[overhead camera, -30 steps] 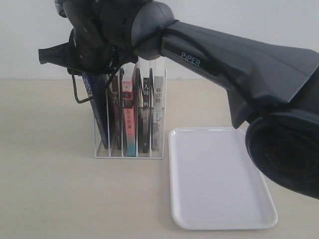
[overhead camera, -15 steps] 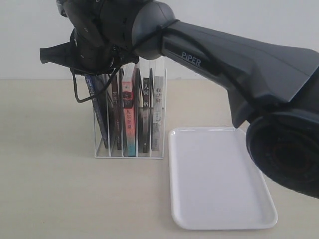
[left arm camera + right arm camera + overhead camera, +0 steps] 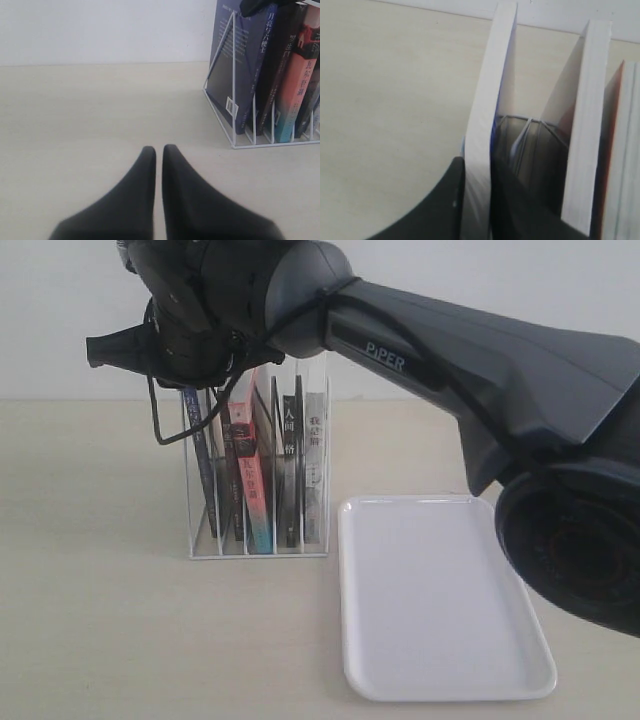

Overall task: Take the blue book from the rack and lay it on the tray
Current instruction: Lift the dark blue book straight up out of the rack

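Note:
The blue book (image 3: 203, 475) stands in the leftmost slot of the white wire rack (image 3: 258, 552), leaning a little; its navy back with the barcode (image 3: 235, 75) faces outward. My right gripper (image 3: 195, 380) reaches across over the top of the rack. In the right wrist view its two dark fingers press on both sides of the book's white page edge (image 3: 487, 110), so the gripper (image 3: 478, 162) is shut on it. The white tray (image 3: 440, 600) lies just right of the rack, with nothing on it. My left gripper (image 3: 159, 149) is shut and holds nothing, low over the table away from the rack.
A black-spined book (image 3: 232, 480), a red-and-teal book (image 3: 254, 495) and two more books fill the other slots beside the blue one. The right arm (image 3: 480, 370) spans the scene above the tray. A black cable loops down beside the rack (image 3: 158, 425).
The right jaws have closed onto the blue book's top edge. The book's top has shifted slightly right and stands more upright; the red book now leans left.

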Robot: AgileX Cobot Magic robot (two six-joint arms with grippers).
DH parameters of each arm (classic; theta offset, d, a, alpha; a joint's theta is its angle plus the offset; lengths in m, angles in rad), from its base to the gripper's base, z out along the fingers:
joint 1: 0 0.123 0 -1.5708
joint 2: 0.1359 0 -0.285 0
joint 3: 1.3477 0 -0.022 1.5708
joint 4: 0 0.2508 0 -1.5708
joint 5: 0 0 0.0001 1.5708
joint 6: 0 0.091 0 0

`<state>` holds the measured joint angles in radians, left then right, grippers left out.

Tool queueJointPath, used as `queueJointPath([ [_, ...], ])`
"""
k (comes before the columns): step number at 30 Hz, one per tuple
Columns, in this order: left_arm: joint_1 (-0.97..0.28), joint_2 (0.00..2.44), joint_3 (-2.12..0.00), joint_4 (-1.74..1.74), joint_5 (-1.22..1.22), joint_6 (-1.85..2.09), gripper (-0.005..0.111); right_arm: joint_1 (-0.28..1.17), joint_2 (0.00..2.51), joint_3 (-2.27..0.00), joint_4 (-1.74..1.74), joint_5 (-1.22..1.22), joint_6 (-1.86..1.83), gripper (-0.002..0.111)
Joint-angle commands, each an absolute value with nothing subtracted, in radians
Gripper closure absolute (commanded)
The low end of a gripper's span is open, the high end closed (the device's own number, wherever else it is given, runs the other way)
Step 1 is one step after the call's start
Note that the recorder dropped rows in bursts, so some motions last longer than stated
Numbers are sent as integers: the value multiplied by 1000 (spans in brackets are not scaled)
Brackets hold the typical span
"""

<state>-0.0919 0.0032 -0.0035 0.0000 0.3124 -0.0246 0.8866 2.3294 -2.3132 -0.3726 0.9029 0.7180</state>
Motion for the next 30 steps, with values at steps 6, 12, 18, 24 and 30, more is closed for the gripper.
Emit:
queueJointPath([
  [6, -90, 0, 0, 0, 309, -31, 103, 882, 2255, -2315, -399, 912, 731, 108],
  [12, -90, 0, 0, 0, 309, -31, 103, 882, 2227, -2315, -421, 923, 741, 108],
  [18, -90, 0, 0, 0, 309, -31, 103, 882, 2180, -2315, -432, 924, 741, 108],
  [24, -90, 0, 0, 0, 309, -31, 103, 882, 2112, -2315, -444, 927, 741, 108],
  [30, -90, 0, 0, 0, 309, -31, 103, 882, 2043, -2315, -454, 943, 723, 108],
])
